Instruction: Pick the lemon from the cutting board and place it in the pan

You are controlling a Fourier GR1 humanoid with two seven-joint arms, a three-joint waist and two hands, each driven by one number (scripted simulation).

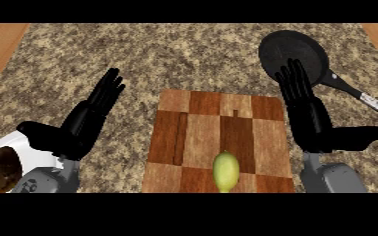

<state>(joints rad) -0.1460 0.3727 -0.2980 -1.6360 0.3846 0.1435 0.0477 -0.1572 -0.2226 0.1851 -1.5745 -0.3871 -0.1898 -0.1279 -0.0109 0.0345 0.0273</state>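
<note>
A yellow-green lemon [225, 171] lies on the near part of a checkered wooden cutting board [199, 130], close to its front edge. A black pan [288, 50] sits at the far right of the counter, its handle [347, 87] pointing toward the right edge. My right hand [306, 110] is open with fingers straight, just right of the board, and its fingertips overlap the pan's near rim. My left hand [85, 120] is open too, left of the board, fingers pointing up and away. Neither hand touches the lemon.
The counter [148, 55] is speckled granite. A white object with a dark brown part [11, 160] shows at the lower left edge, beside my left forearm. Wooden strips show at the far left and far right top corners.
</note>
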